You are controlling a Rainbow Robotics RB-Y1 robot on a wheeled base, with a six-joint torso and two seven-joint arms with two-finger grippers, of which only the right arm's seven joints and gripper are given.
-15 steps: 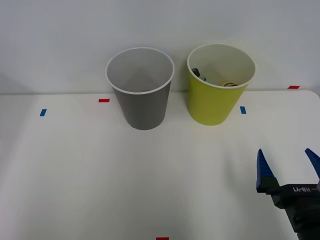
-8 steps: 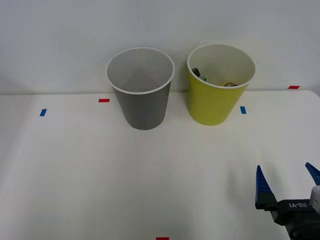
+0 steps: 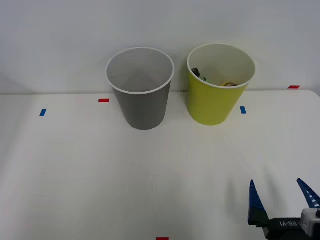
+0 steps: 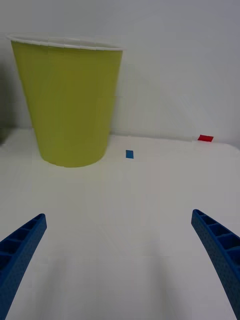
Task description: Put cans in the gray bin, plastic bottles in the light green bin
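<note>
My right gripper (image 3: 282,197) hung spread wide and empty over the white table (image 3: 75,175), well short of the light green bin (image 3: 216,102), where a plastic bottle (image 3: 195,73) lay, beside the gray bin (image 3: 143,107).

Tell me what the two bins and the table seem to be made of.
Gray bin and light green bin: likely matte plastic or coated paper, thin white rims, smooth seamless walls. Table: smooth white surface with faint sheen, possibly laminate.

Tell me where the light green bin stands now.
In the front view the light green bin stands at the table's far edge, right of the gray bin.
</note>
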